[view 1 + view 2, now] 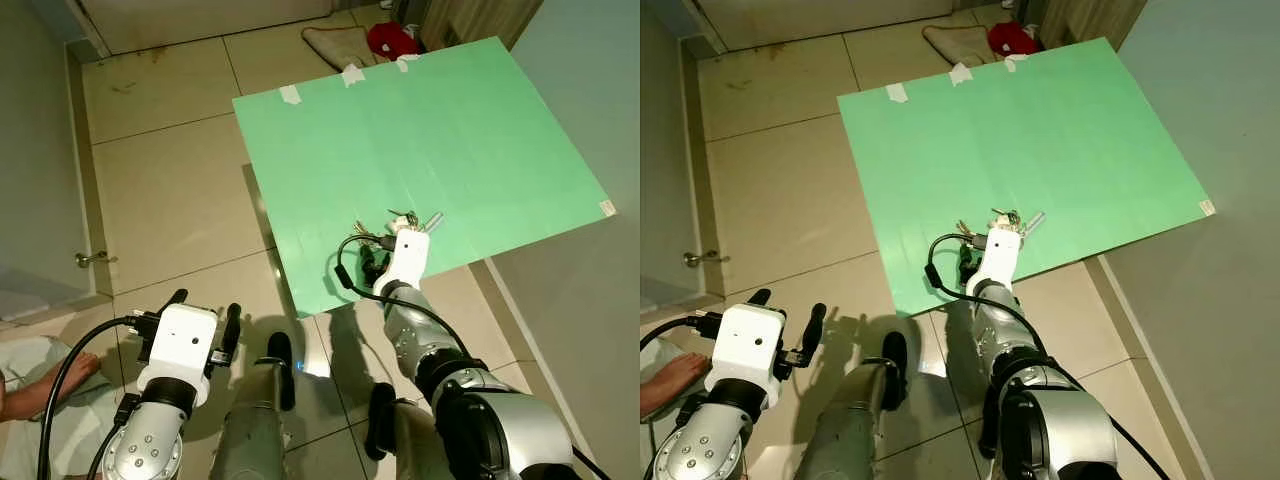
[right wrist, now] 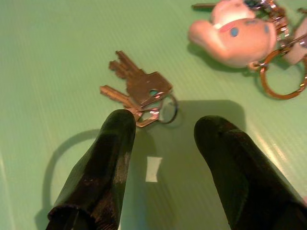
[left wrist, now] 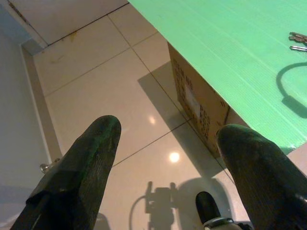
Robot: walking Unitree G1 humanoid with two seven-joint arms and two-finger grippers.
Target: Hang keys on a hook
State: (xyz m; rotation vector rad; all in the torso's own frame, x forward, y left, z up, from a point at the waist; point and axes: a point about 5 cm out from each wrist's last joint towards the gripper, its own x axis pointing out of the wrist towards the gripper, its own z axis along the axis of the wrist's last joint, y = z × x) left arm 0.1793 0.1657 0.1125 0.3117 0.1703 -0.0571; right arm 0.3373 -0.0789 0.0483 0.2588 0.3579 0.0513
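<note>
Hovering R gripper, spread apart, over flat keys, blades pointing away

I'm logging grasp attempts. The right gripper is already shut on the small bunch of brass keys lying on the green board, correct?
Not quite. In the right wrist view the right gripper is open, its fingers apart just short of the small bunch of brass keys, which lie free on the green board.
</note>
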